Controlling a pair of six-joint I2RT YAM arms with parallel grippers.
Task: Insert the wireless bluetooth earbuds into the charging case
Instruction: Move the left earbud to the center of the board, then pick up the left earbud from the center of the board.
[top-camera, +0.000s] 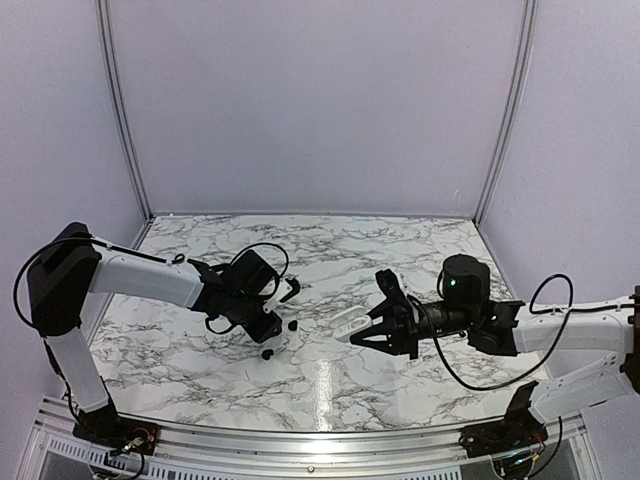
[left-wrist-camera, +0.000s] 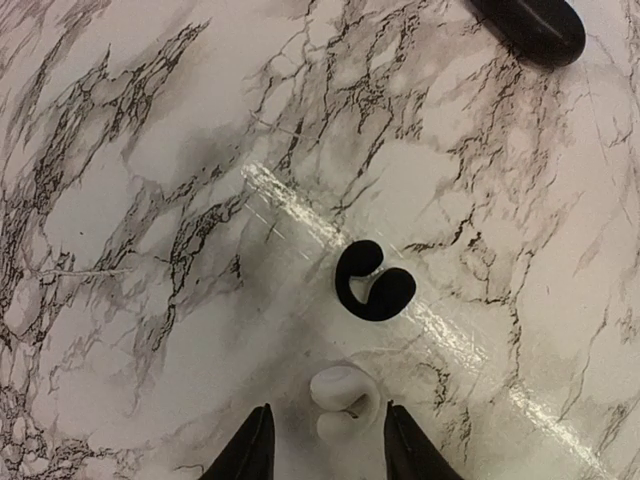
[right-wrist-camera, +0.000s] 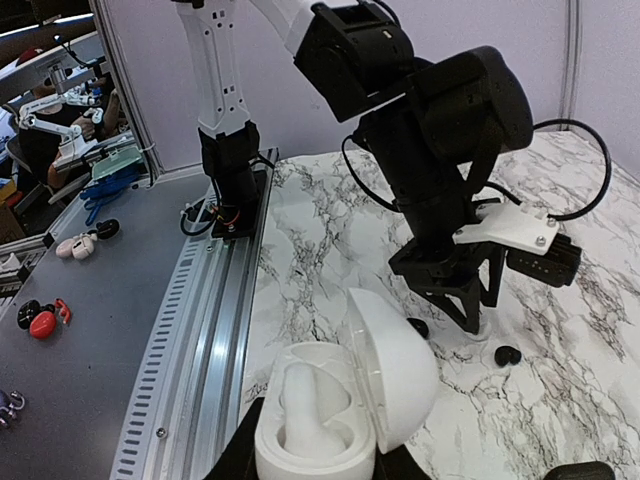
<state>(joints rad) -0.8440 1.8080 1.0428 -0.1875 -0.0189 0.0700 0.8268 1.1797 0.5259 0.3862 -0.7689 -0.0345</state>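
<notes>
The left gripper (left-wrist-camera: 327, 425), fingers spread, straddles a white earbud (left-wrist-camera: 343, 400) lying on the marble table (left-wrist-camera: 120, 150), with a black earbud (left-wrist-camera: 373, 283) just beyond at twelve o'clock. The right gripper (right-wrist-camera: 318, 462) pinches the open white charging case (right-wrist-camera: 390, 370). The earbud looks light, hard and slick, so it is best pinched across its rounded body.

The marble table (top-camera: 400, 250) carries a black earbud (left-wrist-camera: 372, 285) near a white earbud (left-wrist-camera: 343, 400), another small black piece (top-camera: 267, 353), and a black oval case (left-wrist-camera: 530, 25) apart.
</notes>
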